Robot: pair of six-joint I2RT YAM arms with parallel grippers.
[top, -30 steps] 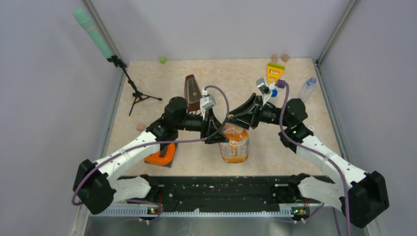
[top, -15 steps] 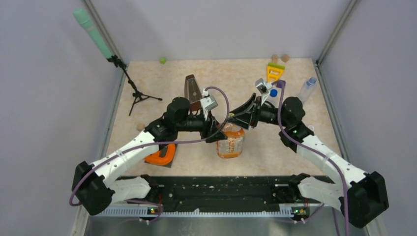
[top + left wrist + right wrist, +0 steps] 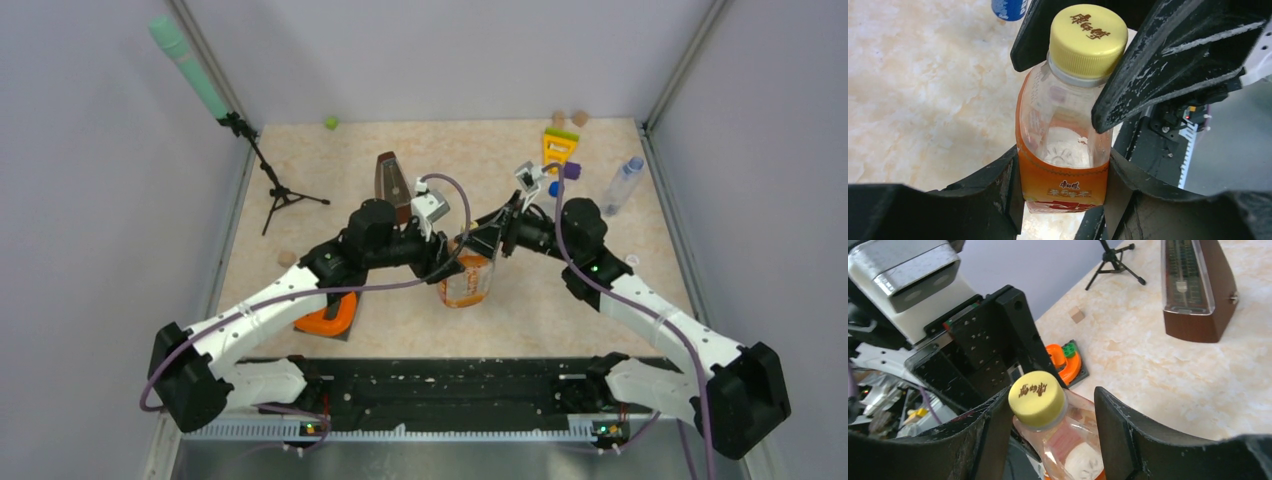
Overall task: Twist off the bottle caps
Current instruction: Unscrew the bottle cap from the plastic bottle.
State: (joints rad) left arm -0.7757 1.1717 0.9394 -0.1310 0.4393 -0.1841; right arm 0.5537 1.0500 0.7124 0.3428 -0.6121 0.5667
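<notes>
Right gripper (image 3: 1048, 400) around the yellow cap (image 3: 1037, 397), left gripper (image 3: 1063, 172) holding the orange bottle (image 3: 1060, 145).

Top view: the bottle (image 3: 466, 284) is near the middle of the table (image 3: 470, 150), tilted, and both grippers meet over it; the cap is partly hidden here. Left wrist view: the left gripper clamps the bottle at its label, both fingers touching, and the cap sits on the neck, not yet unscrewed. Right wrist view: the right gripper is spread around the cap, one finger at it, the other with a gap that only this view shows. I judge it should close squarely on the cap's side before turning, while the left must stop the bottle from spinning.
</notes>
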